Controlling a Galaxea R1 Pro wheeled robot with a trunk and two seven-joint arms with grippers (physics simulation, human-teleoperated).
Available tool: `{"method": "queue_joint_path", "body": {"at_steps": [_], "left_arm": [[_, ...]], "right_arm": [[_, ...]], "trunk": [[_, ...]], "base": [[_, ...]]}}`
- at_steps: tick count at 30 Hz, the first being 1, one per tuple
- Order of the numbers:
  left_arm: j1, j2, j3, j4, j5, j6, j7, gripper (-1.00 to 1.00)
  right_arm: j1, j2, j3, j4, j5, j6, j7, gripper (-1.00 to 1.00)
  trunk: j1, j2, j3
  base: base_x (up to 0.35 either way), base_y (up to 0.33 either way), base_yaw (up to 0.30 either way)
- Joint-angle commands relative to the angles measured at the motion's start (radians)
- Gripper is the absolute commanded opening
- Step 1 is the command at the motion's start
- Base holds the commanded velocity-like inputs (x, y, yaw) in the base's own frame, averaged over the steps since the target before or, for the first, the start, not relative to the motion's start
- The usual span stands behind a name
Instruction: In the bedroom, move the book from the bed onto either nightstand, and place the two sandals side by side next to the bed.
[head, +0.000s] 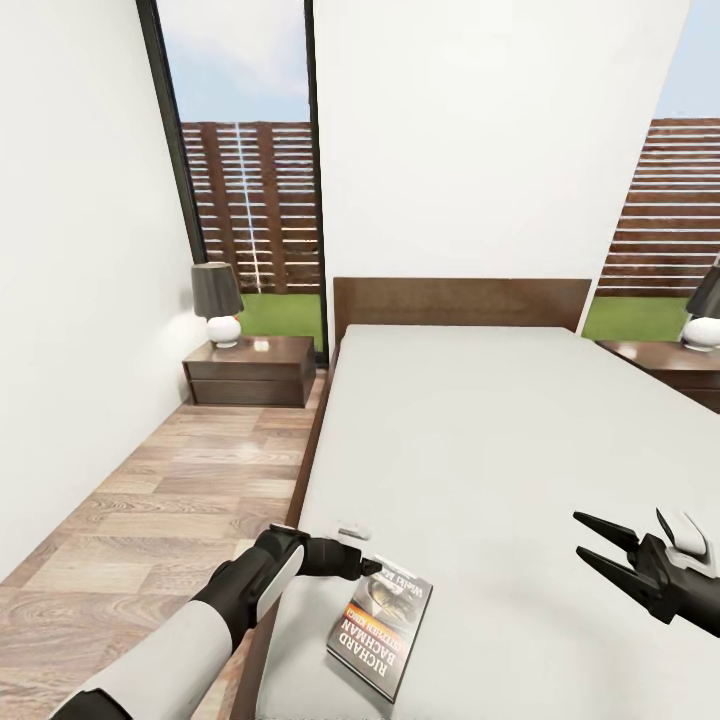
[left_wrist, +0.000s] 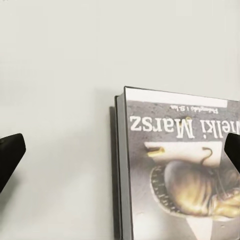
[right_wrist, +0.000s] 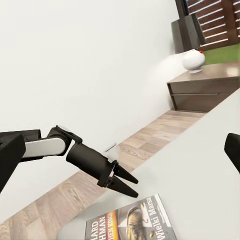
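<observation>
The book (head: 382, 628) lies flat on the pale grey mattress of the bed (head: 480, 430), near its front left corner. It has a dark pictured cover with white lettering. My left gripper (head: 370, 567) hovers at the book's far corner, just above the mattress. It is open in the left wrist view, with the book (left_wrist: 175, 175) partly between its fingers (left_wrist: 11, 154). My right gripper (head: 580, 534) hangs open over the mattress, to the right of the book. From the right wrist I see the left gripper (right_wrist: 131, 186) above the book (right_wrist: 132, 222). The sandals are out of view.
A dark nightstand (head: 250, 370) with a lamp (head: 217, 300) stands left of the headboard, past a strip of wood floor (head: 170, 500). A second nightstand (head: 670, 362) with a lamp (head: 705, 315) stands at the right. White walls and tall windows close the room.
</observation>
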Motion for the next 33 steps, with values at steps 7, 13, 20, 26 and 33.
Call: {"method": "queue_joint_path", "body": {"at_steps": [7, 13, 20, 26, 33], "left_arm": [[-0.001, 0.0, -0.001, -0.001, 0.005, 0.002, 0.001, 1.0], [0.0, 0.0, -0.001, -0.001, 0.005, 0.0, 0.001, 1.0], [-0.001, 0.0, -0.001, -0.001, 0.005, -0.001, 0.0, 1.0], [-0.001, 0.0, -0.001, -0.001, 0.005, -0.001, 0.0, 1.0], [-0.001, 0.0, -0.001, -0.004, 0.005, -0.001, 0.001, 1.0]], "right_arm": [[-0.001, 0.0, 0.0, 0.0, -0.001, 0.011, 0.003, 1.0], [-0.001, 0.0, 0.0, 0.0, -0.001, 0.011, 0.003, 1.0], [-0.001, 0.0, 0.0, 0.0, -0.001, 0.011, 0.003, 1.0], [-0.001, 0.0, 0.003, 0.0, -0.001, 0.011, 0.003, 1.0], [-0.001, 0.0, 0.004, 0.0, -0.001, 0.011, 0.003, 1.0]], "trunk": [[0.0, 0.0, -0.001], [0.0, 0.0, -0.001], [0.0, 0.0, -0.001], [0.0, 0.0, -0.001], [0.004, -0.007, -0.004]], "base": [[0.0, 0.0, 0.0], [0.0, 0.0, 0.0], [0.0, 0.0, 0.0], [0.0, 0.0, 0.0], [0.0, 0.0, 0.0]]}}
